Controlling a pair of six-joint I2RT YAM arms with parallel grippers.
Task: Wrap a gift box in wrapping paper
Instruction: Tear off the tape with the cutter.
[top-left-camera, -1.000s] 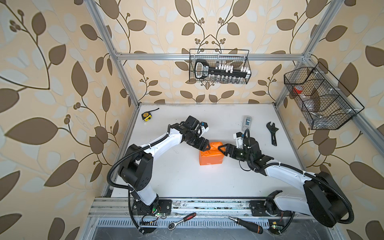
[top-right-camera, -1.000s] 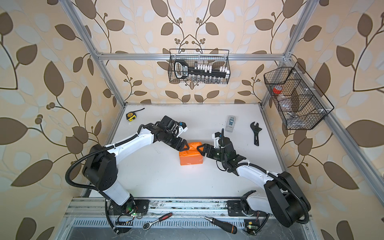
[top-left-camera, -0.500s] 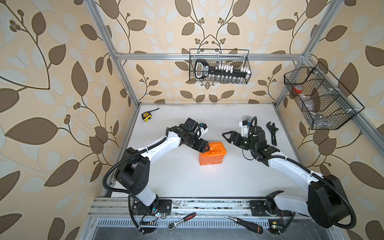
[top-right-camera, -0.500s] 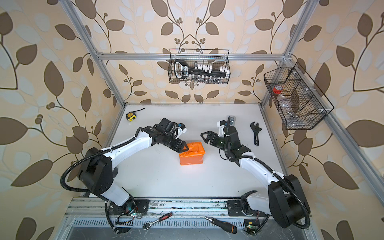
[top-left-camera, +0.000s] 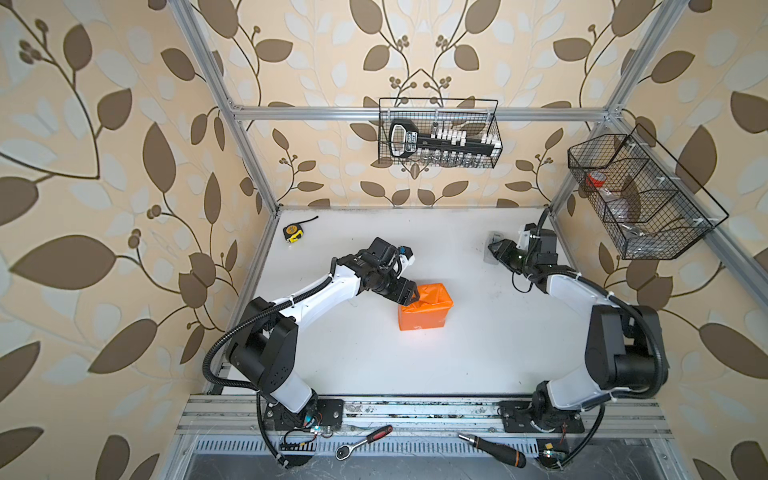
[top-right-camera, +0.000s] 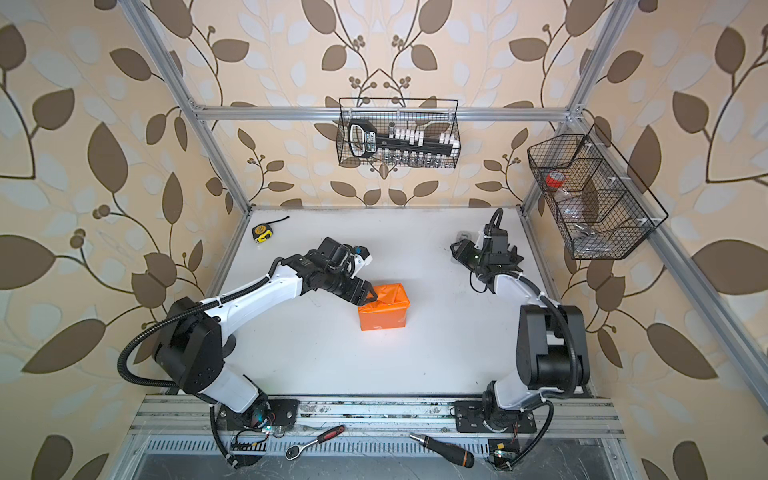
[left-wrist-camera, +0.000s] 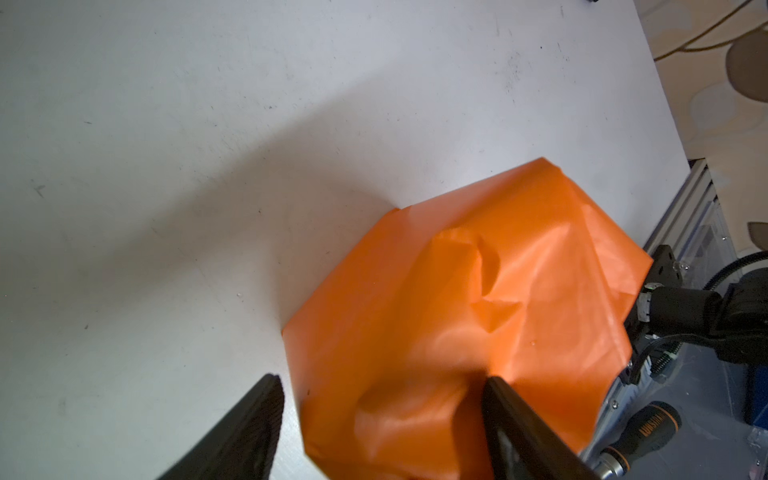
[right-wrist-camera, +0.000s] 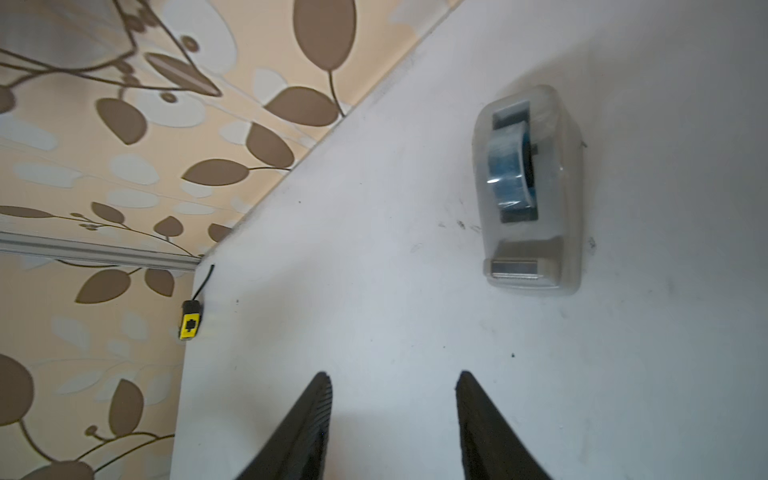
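**Tape dispenser lies ahead of the right fingers, but off their line**

The wrapping paper (top-left-camera: 424, 307) is folded around the gift box, which is hidden inside it. The orange parcel stands near the centre of the white table (top-left-camera: 457, 365). The left gripper (top-left-camera: 409, 294) is at the parcel's 10 o'clock corner. Its fingers are spread, one over the paper and one past the edge above the table, so it grasps nothing; probably it only presses the fold down.

The tape dispenser (right-wrist-camera: 528, 195) stands toward 1 o'clock on the table, well apart from the parcel. The right gripper (right-wrist-camera: 394, 376) is near it, with its jaws apart and empty. The dispenser is ahead of these fingers and not between them. Its long axis runs roughly along their pointing direction, with the cutter end nearer. To take tape, this arm would likely have to shift sideways first.
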